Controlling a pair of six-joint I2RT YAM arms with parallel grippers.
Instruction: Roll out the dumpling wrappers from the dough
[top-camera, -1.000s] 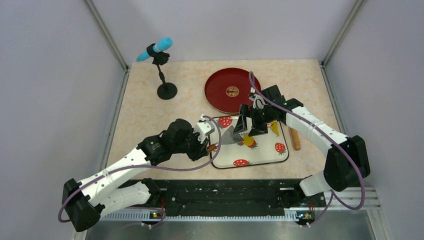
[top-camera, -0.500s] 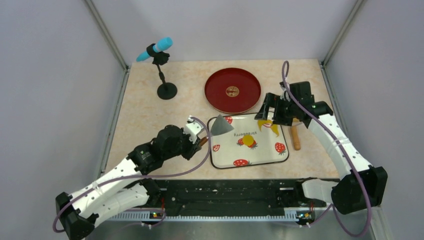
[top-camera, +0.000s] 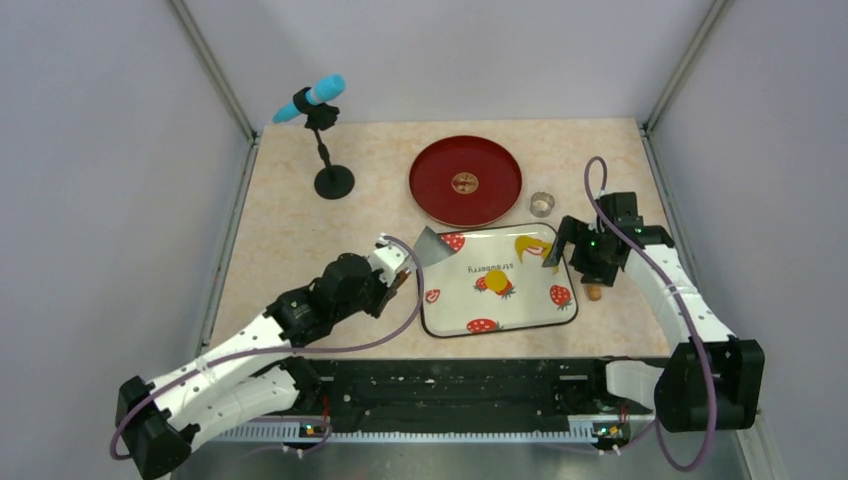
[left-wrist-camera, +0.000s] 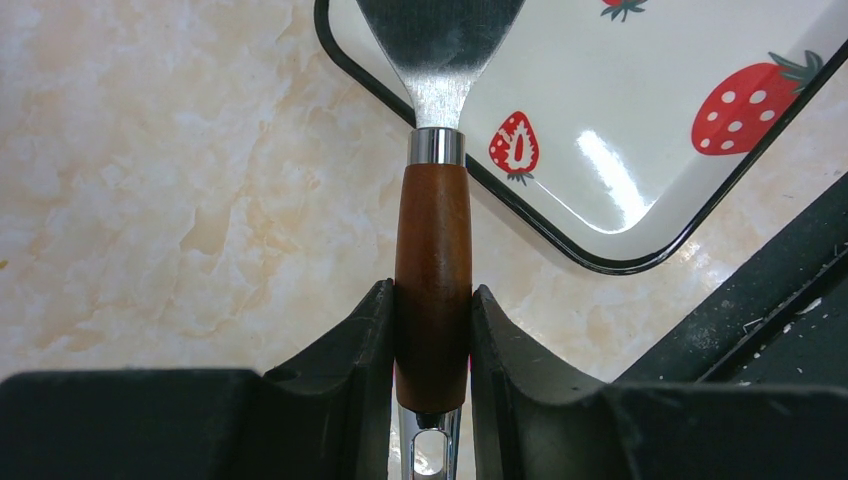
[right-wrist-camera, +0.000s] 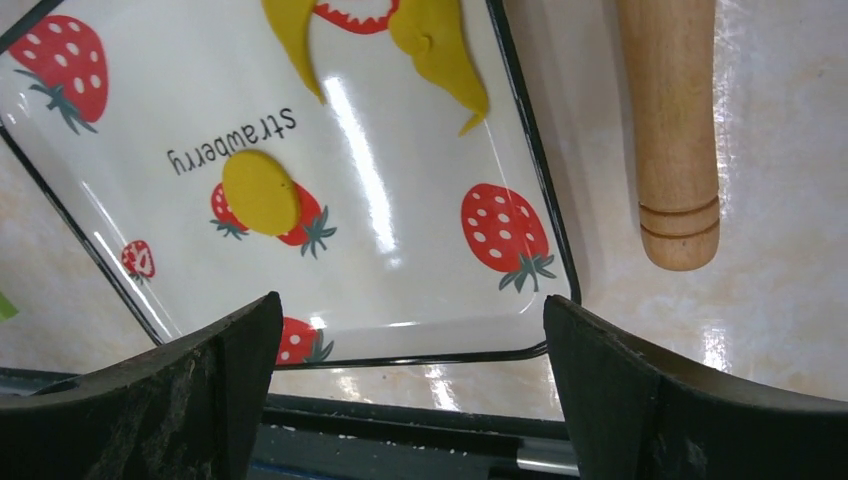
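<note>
A: Change?
B: I pulled right fingers (top-camera: 565, 245) off the tray (top-camera: 500, 331) to its 3 o'clock, wide open; ring (top-camera: 541, 204) parked at 1. Left fingers (left-wrist-camera: 365, 350) grip spatula (left-wrist-camera: 432, 250). Wrapper (right-wrist-camera: 260, 192) mid-tray, looks ready to lift.

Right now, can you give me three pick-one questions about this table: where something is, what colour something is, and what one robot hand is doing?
1. Where is the wooden rolling pin?
A) inside the strawberry tray
B) on the table beside the tray
C) up in the air

2. What colour is the round dough disc in the tray?
A) green
B) blue
C) yellow

3. What are the left fingers doing?
A) gripping the spatula by its brown handle
B) standing open, holding nothing
C) pinching the dough disc

Answers:
1 B, the pin lies on the table outside the tray's black rim.
2 C, it shows bright yellow against the white tray.
3 A, both fingers press the sides of the handle.
</note>
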